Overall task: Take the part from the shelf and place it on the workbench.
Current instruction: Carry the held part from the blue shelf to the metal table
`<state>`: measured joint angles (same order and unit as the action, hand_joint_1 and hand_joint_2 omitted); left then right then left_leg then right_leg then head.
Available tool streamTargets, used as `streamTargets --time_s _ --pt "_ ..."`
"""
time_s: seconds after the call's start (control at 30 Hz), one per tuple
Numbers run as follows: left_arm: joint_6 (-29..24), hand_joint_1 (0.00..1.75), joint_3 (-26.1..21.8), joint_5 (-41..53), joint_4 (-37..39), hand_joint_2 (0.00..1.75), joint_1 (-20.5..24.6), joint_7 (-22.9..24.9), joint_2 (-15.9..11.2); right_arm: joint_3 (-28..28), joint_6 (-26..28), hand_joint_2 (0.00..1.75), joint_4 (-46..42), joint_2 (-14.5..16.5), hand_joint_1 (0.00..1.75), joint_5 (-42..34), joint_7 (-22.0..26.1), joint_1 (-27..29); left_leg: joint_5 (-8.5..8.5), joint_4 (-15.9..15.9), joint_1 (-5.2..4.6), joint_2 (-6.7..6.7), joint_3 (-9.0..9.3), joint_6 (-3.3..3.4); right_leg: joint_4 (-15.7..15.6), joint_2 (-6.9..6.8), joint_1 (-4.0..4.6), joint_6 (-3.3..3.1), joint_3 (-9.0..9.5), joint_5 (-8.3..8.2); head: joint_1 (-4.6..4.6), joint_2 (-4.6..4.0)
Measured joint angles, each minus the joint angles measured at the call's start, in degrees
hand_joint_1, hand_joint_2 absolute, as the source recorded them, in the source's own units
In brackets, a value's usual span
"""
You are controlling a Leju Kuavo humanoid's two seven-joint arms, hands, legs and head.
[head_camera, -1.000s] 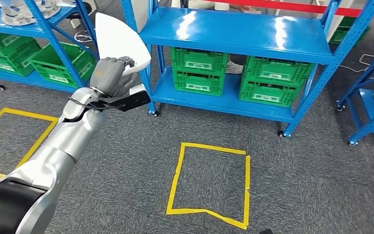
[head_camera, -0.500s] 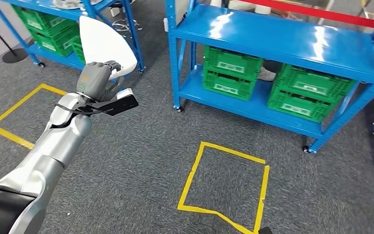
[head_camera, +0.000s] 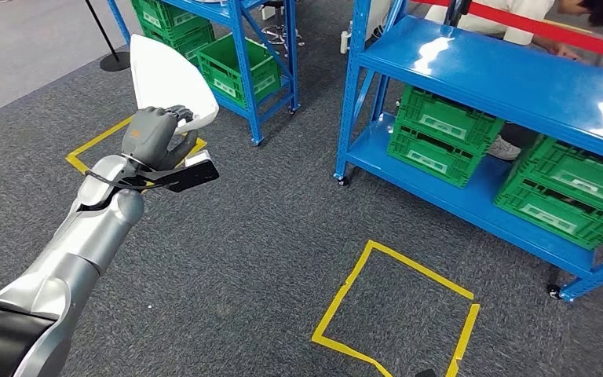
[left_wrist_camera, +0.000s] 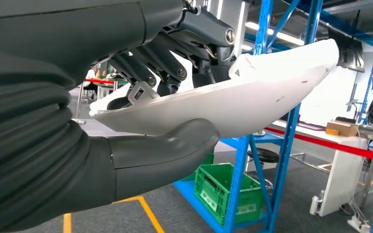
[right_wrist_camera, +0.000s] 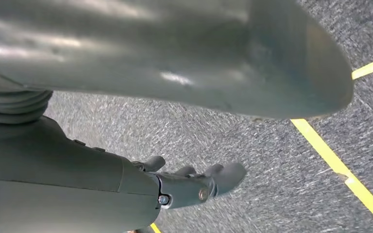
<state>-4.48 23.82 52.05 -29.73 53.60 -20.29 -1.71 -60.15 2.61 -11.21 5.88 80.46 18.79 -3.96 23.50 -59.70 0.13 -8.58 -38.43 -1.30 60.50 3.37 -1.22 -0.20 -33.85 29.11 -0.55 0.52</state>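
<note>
While gripped in left hand [head_camera: 154, 135], white part [head_camera: 166, 78] held up off grey carpet [head_camera: 228, 251], broad curved end pointing up and away from arm. Thumb [left_wrist_camera: 165, 150] pressed under part's shell, dark fingers [left_wrist_camera: 175, 68] clamped over its upper edge in left wrist view. Silver left arm [head_camera: 86, 236] reaching forward from lower left of head view, black wrist camera [head_camera: 192, 174] just beside hand. Right hand [right_wrist_camera: 194, 187] hanging low over carpet, holding nothing, fingers loosely extended and slightly apart. Yellow tape square [head_camera: 396, 310] on floor ahead, another yellow outline [head_camera: 98, 141] behind raised hand. Blue shelf [head_camera: 502, 86] to right, green crates [head_camera: 440, 133] on its lower level; second blue shelf [head_camera: 235, 47] further back with more green crates. Red barrier tape [head_camera: 550, 23] beyond shelf, with part of a person behind it.
</note>
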Motion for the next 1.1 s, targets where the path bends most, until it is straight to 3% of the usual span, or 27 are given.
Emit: streamTargets --time_s 0.03,0.07,0.13,0.2,0.23,0.27,0.33,0.37,0.43,0.5,0.53,0.6,0.67,0.73,0.77,0.8,0.83,0.9,0.97,1.0,1.03,1.1 --pt "0.1 1.75 0.0 0.02 0.16 1.75 0.13 -0.08 0.13 -0.01 -0.02 0.0 0.0 -0.02 0.0 -0.22 0.2 -0.04 0.06 -0.1 -0.12 0.82 -0.2 -0.3 -0.3 -0.73 -0.05 -0.41 0.27 -0.22 -0.1 0.0" --pt "0.18 1.75 0.0 0.03 0.37 1.75 0.42 -0.13 0.36 -0.02 -0.04 0.0 0.0 -0.04 0.0 -0.38 0.47 -0.05 0.72 -1.13 -0.25 2.45 -0.76 -0.53 -0.63 -1.52 -0.15 -0.77 0.55 -0.45 -0.33 0.0" --pt "0.29 1.75 0.01 0.05 0.8 1.75 1.14 -0.13 1.06 -0.06 -0.1 0.0 0.0 -0.11 0.0 -0.61 0.94 0.03 3.68 -6.57 -0.32 6.46 -3.3 -0.89 -0.97 -3.08 -0.14 -1.23 0.82 -0.62 -0.78 0.0" --pt "0.4 1.75 0.03 0.08 1.28 1.75 1.55 -0.08 1.65 -0.11 -0.11 0.0 0.0 -0.17 0.0 -0.8 1.16 0.07 6.45 -13.59 0.08 7.88 -6.57 -1.31 -0.98 -4.67 -0.08 -1.34 0.88 -0.53 -0.93 0.0" --pt "0.47 1.75 0.03 0.08 1.51 1.75 1.6 -0.06 1.78 -0.14 -0.13 0.0 0.0 -0.19 0.0 -0.9 1.19 0.07 6.63 -15.18 0.3 8.08 -7.27 -1.5 -0.97 -5.43 -0.09 -1.33 0.93 -0.44 -0.97 0.0" --pt "0.55 1.75 0.04 0.08 1.69 1.75 1.64 -0.04 1.82 -0.15 -0.18 0.0 0.0 -0.19 0.0 -0.96 1.13 0.05 5.75 -14.46 0.5 8.31 -6.76 -1.63 -0.96 -6.16 -0.13 -1.25 1.04 -0.32 -1.01 0.0" --pt "0.7 1.75 0.04 0.08 1.9 1.75 1.99 0.03 1.89 -0.18 -0.4 0.0 0.0 -0.19 0.0 -1.0 0.89 0.05 2.5 -7.68 0.66 10.11 -3.05 -1.71 -0.95 -7.52 -0.14 -0.86 1.43 0.04 -1.21 0.0" --pt "0.81 1.75 0.04 0.1 1.96 1.75 2.37 0.07 1.97 -0.2 -0.52 0.0 0.0 -0.23 0.0 -0.99 0.69 0.04 1.38 -3.99 0.4 11.43 -1.02 -1.56 -0.88 -8.18 0.02 -0.54 1.57 0.28 -1.47 0.0" --pt "1.04 1.75 0.04 0.25 2.1 1.75 3.13 0.1 2.32 -0.31 -0.71 0.0 0.0 -0.32 0.0 -0.99 0.31 -0.03 0.8 -0.17 -0.08 12.84 0.88 -0.84 -0.91 -9.43 0.41 0.11 1.84 0.66 -1.68 0.0" --pt "1.17 1.75 0.04 0.51 2.29 1.75 3.45 0.13 2.4 -0.41 -0.8 0.0 0.0 -0.36 0.0 -0.99 0.13 -0.14 0.88 0.09 -0.33 11.49 0.94 0.12 -1.23 -10.83 0.47 0.75 2.27 0.91 -1.58 0.0" --pt "1.2 1.75 0.04 0.61 2.38 1.75 3.49 0.13 2.33 -0.44 -0.85 0.0 0.0 -0.36 0.0 -0.99 0.13 -0.2 0.84 0.27 -0.29 10.76 1.03 0.51 -1.12 -10.72 0.32 1.07 2.45 1.23 -1.54 0.0" --pt "1.2 1.75 0.06 0.64 2.53 1.75 3.73 0.18 2.44 -0.47 -0.92 0.0 0.0 -0.34 0.0 -0.98 0.14 -0.25 0.64 0.65 -0.05 9.4 1.26 1.31 1.72 -8.13 0.07 1.42 1.38 3.15 -1.38 0.0" --pt "1.16 1.75 0.07 0.66 2.66 1.75 3.87 0.17 2.87 -0.53 -1.1 0.0 0.0 -0.35 0.0 -0.97 0.14 -0.12 0.62 0.74 0.02 7.9 1.26 1.8 8.94 -4.7 0.06 1.36 -2.24 6.52 -1.09 0.0" --pt "1.0 1.75 0.07 0.64 2.9 1.75 3.69 0.07 3.22 -0.63 -1.3 0.0 0.0 -0.37 0.0 -0.99 0.15 -0.02 0.66 0.66 -0.1 6.13 1.26 1.94 14.72 -3.56 0.26 1.21 -5.71 7.95 -0.8 0.0" --pt "0.89 1.75 0.07 0.61 3.02 1.75 3.58 0.03 3.3 -0.69 -1.34 0.0 0.0 -0.37 0.0 -1.0 0.15 -0.01 0.67 0.57 -0.15 5.28 1.27 1.93 14.69 -3.37 0.34 1.09 -6.17 7.03 -0.71 0.0" --pt "0.79 1.75 0.07 0.57 3.1 1.75 3.51 -0.01 3.32 -0.74 -1.33 0.0 0.0 -0.37 0.0 -1.01 0.16 -0.01 0.69 0.44 -0.16 4.42 1.28 1.89 12.48 -3.13 0.35 0.93 -5.55 5.12 -0.65 0.0" --pt "0.72 1.75 0.07 0.52 3.14 1.75 3.5 -0.02 3.39 -0.78 -1.32 0.0 0.0 -0.37 0.0 -1.01 0.16 -0.02 0.74 0.27 -0.14 3.58 1.26 1.8 8.65 -2.42 0.28 0.78 -4.08 2.77 -0.59 0.0" --pt "0.64 1.75 0.07 0.42 3.18 1.75 3.55 0.02 3.7 -0.86 -1.31 0.0 0.0 -0.37 0.0 -1.0 0.15 -0.04 0.76 -0.1 -0.18 1.99 0.96 1.3 2.01 -0.15 0.08 0.62 -1.37 -0.05 -0.48 0.0" --pt "0.57 1.75 0.07 0.36 3.3 1.75 3.51 0.14 3.91 -0.92 -1.31 0.0 0.0 -0.38 0.0 -0.97 0.08 -0.11 0.51 -0.04 -0.07 0.59 0.59 0.49 0.11 0.62 0.17 0.43 -0.51 -0.25 -0.38 0.0" --pt "0.53 1.75 0.07 0.39 3.38 1.75 3.46 0.22 3.89 -0.93 -1.33 0.0 0.0 -0.38 0.0 -0.97 0.07 -0.18 0.29 0.17 0.02 -0.11 0.47 0.07 -0.05 -0.09 0.21 0.18 -0.39 -0.42 -0.35 0.0" --pt "0.5 1.75 0.07 0.47 3.46 1.75 3.4 0.39 3.78 -0.94 -1.36 0.0 0.0 -0.38 0.0 -0.97 0.09 -0.26 0.23 0.21 0.05 -0.09 0.32 -0.24 -0.29 -0.81 0.18 -0.17 -0.17 -0.6 -0.3 0.0" --pt "0.48 1.75 0.08 0.69 3.58 1.75 3.42 0.84 3.71 -0.95 -1.49 0.0 0.0 -0.37 0.0 -0.98 0.3 -0.31 1.55 -1.93 -0.19 2.63 -0.82 -0.73 -0.82 -2.18 0.02 -0.96 0.24 -0.95 -0.61 0.0"
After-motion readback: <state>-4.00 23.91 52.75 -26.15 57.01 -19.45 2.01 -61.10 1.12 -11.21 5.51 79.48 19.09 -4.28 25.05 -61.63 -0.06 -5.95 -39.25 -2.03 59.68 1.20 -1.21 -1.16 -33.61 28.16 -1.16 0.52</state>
